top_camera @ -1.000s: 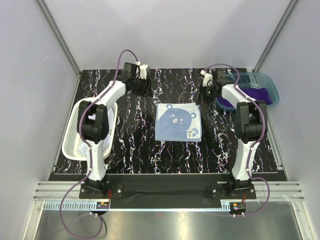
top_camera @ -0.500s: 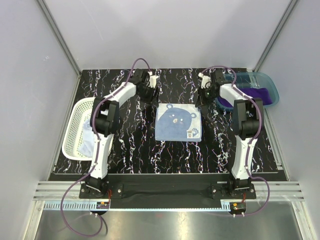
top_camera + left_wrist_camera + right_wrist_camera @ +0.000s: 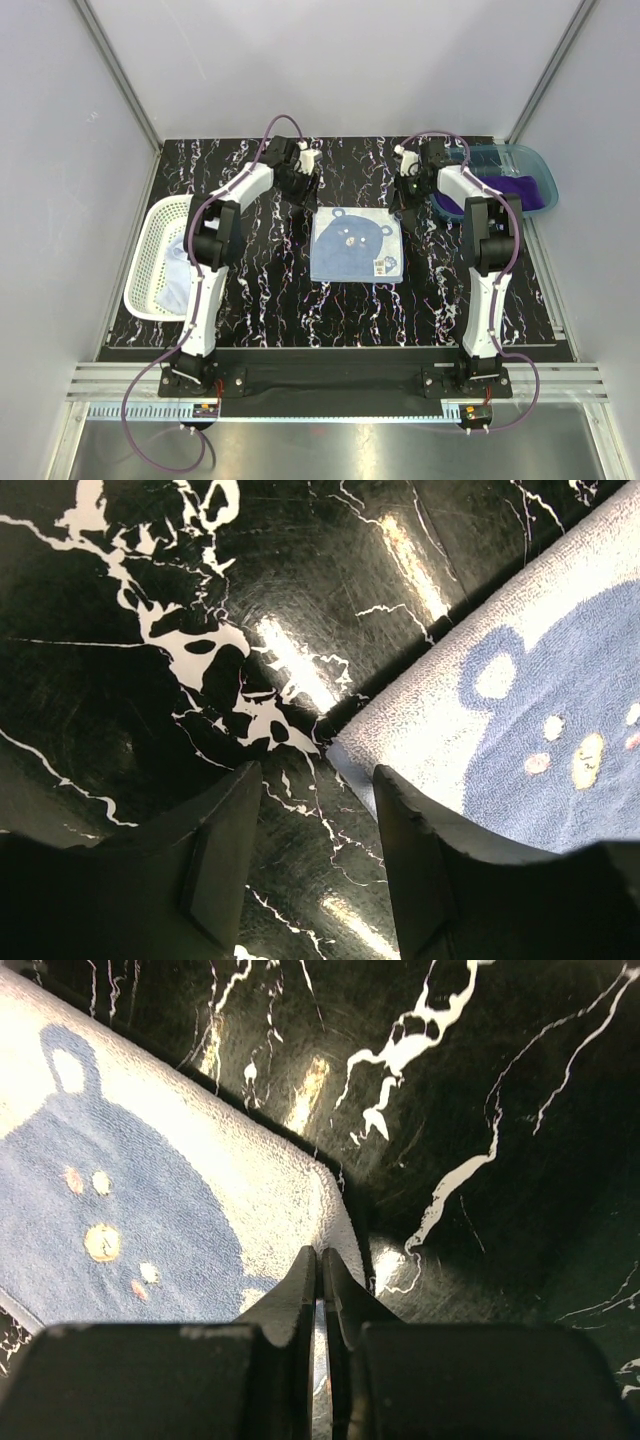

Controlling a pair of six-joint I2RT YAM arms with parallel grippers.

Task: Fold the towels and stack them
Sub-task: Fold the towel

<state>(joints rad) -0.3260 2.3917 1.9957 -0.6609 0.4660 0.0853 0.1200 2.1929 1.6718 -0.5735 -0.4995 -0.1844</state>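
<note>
Towels sit in three places from above. The bear-face towel (image 3: 356, 245) lies flat at the centre of the table (image 3: 260, 300). The purple towel (image 3: 520, 188) is in the teal bin (image 3: 535, 160) at two o'clock, and a pale towel (image 3: 180, 280) is in the white basket (image 3: 140, 290) at nine o'clock. The left gripper (image 3: 303, 180) hangs at the bear-face towel's eleven o'clock corner, the right gripper (image 3: 408, 190) at its one o'clock corner.

From the left wrist, the fingers (image 3: 225, 860) are spread, with the cloth corner just beyond the gap between them.

From the right wrist, the fingers (image 3: 300, 1290) are pressed together over the other corner, and no cloth shows between them.

A clean fold probably needs the right fingers parted first. Both grippers should then pinch their corners equally deep, lift together and carry them to the six o'clock edge so the edges line up.
</note>
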